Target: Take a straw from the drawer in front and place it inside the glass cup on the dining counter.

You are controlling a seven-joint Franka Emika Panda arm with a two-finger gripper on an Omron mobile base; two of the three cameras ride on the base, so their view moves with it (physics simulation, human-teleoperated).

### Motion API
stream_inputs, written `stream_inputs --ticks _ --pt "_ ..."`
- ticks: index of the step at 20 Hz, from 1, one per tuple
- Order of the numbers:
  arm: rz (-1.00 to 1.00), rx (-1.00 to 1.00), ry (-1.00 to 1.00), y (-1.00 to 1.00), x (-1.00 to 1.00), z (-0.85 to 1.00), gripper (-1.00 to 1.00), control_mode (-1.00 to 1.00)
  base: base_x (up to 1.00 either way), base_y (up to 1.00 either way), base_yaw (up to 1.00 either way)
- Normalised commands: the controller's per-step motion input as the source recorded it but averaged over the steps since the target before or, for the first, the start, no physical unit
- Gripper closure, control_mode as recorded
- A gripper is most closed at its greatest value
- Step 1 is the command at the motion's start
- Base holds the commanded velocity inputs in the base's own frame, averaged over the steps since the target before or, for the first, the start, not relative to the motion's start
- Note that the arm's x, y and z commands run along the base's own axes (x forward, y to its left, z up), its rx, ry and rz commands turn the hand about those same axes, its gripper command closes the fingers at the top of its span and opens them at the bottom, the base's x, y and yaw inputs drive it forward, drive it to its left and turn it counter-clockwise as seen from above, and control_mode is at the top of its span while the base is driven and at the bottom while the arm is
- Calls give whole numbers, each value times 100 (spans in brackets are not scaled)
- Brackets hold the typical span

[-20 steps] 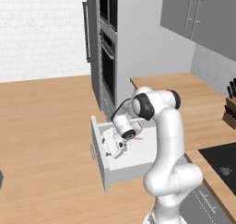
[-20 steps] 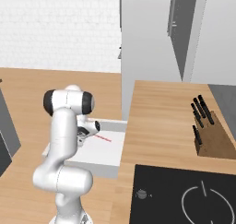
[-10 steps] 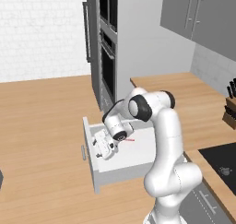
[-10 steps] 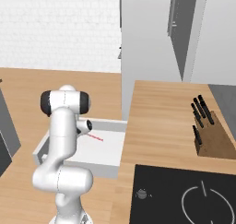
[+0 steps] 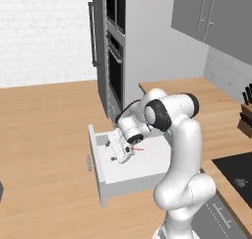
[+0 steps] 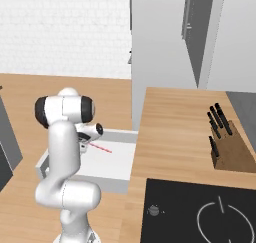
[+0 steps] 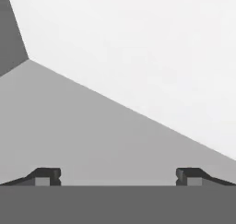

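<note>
The drawer (image 5: 129, 176) stands pulled well out from the cabinet run, its flat front panel toward the wooden floor (image 5: 44, 149) and its small bar handle (image 5: 89, 163) on the outer face; in the right base view the drawer (image 6: 107, 163) shows a pale, mostly bare bottom with low walls on all sides; its right wall runs just beside the edge of the light-wood bench (image 6: 175, 132); on that bench a knife block (image 6: 227, 147) stands well apart from the drawer, and a black cooktop (image 6: 200, 212) lies nearer the camera; beyond the drawer rises the tall grey oven column (image 5: 115, 61); the floor to the drawer's left and front lies open.

The straw (image 6: 100, 147) lies flat on the drawer bottom, toward the back half, slanting; in the left base view a short red piece of the straw (image 5: 138, 148) shows just beside the wrist.

The end effector (image 5: 118, 159) hangs inside the drawer's outline, pointed down and toward the front panel, near the left wall; in the hand view its fingertips (image 7: 46, 176) sit wide apart at the two lower corners with nothing between them, facing a pale drawer surface and a grey wall meeting along a slanted edge; the end effector holds nothing, and the straw lies apart from it.
</note>
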Motion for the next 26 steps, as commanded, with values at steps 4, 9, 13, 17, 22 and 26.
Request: stream_inputs --ticks 4,9,13,17,22,26 --pt "5 -16 -26 -35 -1 50 -100 -100 0 0 0" --pt "23 -25 -26 -21 -2 45 -100 -100 0 0 0" --pt "32 -30 -30 -18 -1 41 -100 -100 0 0 0" --pt "33 -29 -31 -19 0 38 -100 -100 0 0 0" --pt "32 -19 -26 -36 0 16 -100 -100 0 0 0" --pt "26 -5 -14 -45 0 1 -100 -100 0 0 0"
